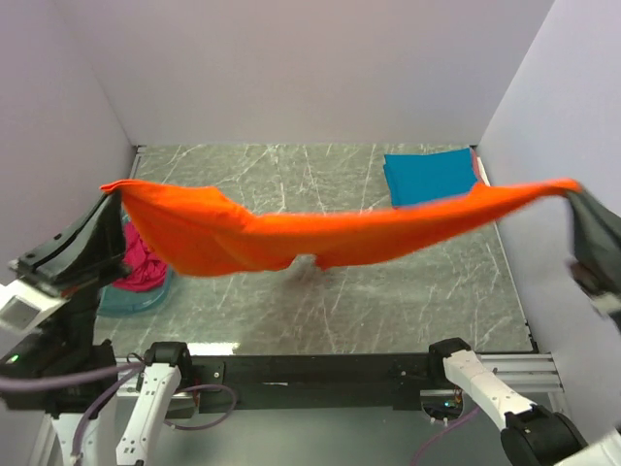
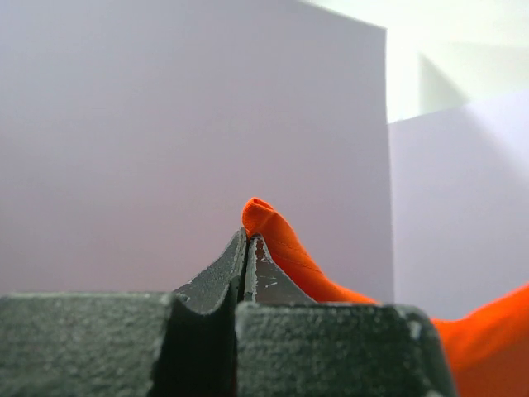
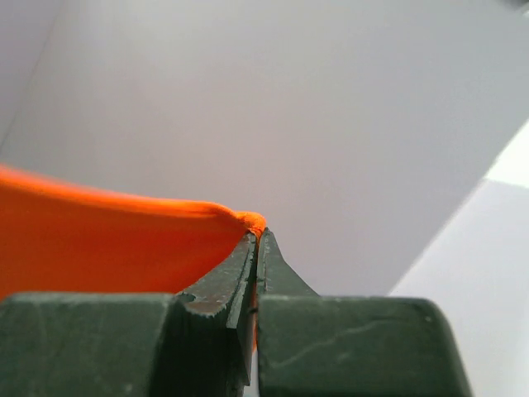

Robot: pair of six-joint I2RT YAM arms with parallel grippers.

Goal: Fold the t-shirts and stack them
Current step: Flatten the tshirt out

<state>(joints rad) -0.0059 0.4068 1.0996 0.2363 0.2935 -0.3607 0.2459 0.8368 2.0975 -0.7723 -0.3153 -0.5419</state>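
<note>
- The left hand (image 1: 114,192) is held high over the left side of the bench (image 1: 408,301). Its two fingers are pressed tight on one corner of the orange t-shirt (image 1: 291,238).
- From the left wrist, the left hand (image 2: 248,240) shows no gap between its fingers. A small fold of the orange t-shirt (image 2: 277,240) pokes up past the tips and trails away to that hand's right.
- The right hand (image 1: 574,197) is held high at the right side, clamped on the opposite end of the shirt.
- From the right wrist, the right hand (image 3: 257,238) is closed just as tightly. The orange t-shirt (image 3: 107,244) stretches away to that hand's left, its top edge a taut line.
- Between the two hands the shirt hangs in the air as a long band. Its upper edge dips a little in the middle. Its lower edge is uneven and hangs deepest nearer the left hand.
- Beyond and below the right hand, a folded teal t-shirt (image 1: 432,177) lies flat in the far right corner of the bench, close to the side wall (image 1: 553,87).
- Below the left hand, a blue tub (image 1: 131,301) sits at the left edge of the bench with a bunched magenta t-shirt (image 1: 141,262) in it.
- Grey marbled bench surface shows under the hanging shirt, from the near edge to the back wall (image 1: 310,68).
- A side wall stands close outside each hand.
</note>
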